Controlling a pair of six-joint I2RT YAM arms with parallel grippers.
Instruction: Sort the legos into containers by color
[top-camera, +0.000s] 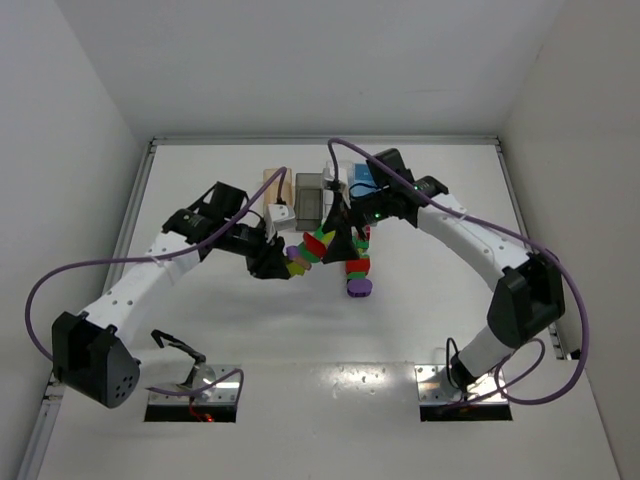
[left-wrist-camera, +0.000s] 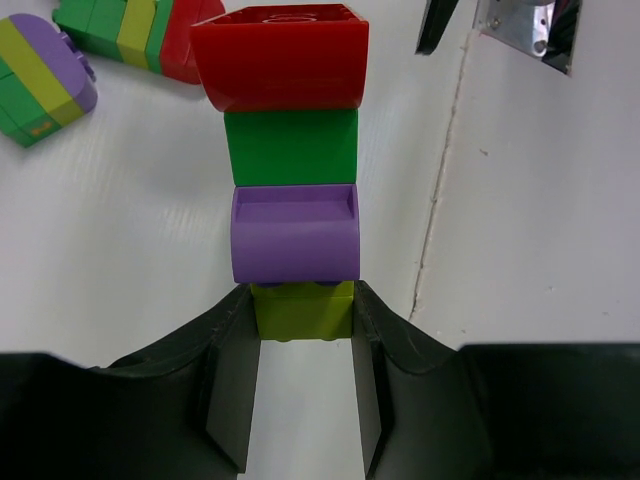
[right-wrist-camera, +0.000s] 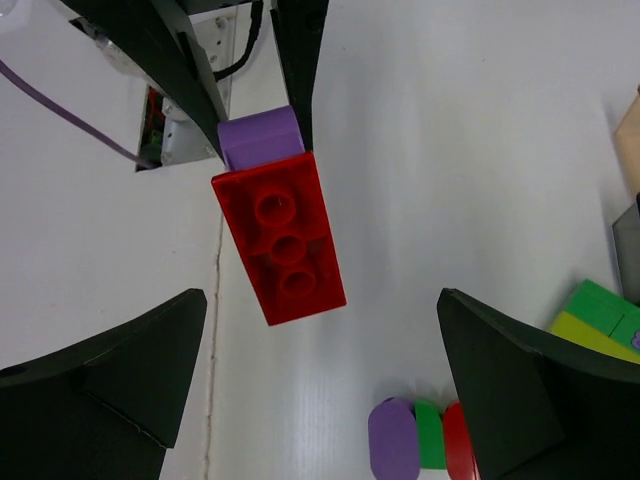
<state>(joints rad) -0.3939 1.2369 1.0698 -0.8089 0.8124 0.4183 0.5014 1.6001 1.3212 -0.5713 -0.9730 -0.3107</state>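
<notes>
My left gripper (left-wrist-camera: 302, 300) is shut on the lime green brick (left-wrist-camera: 302, 310) at the base of a stuck-together stack of legos: lime, purple (left-wrist-camera: 295, 232), dark green (left-wrist-camera: 290, 147) and red (left-wrist-camera: 280, 55). It holds the stack (top-camera: 312, 247) above the table's middle. My right gripper (right-wrist-camera: 322, 297) stands open, facing the stack's red end (right-wrist-camera: 280, 240), one finger on each side and apart from it. From above, the right gripper (top-camera: 345, 238) sits just right of the stack. The containers stand behind: tan (top-camera: 272, 185), dark grey (top-camera: 310, 198), blue (top-camera: 362, 178).
A purple, green and red stack (right-wrist-camera: 420, 440) lies on the table under the right gripper, also in the top view (top-camera: 358, 275). One more mixed stack lies near the left gripper. White walls enclose the table.
</notes>
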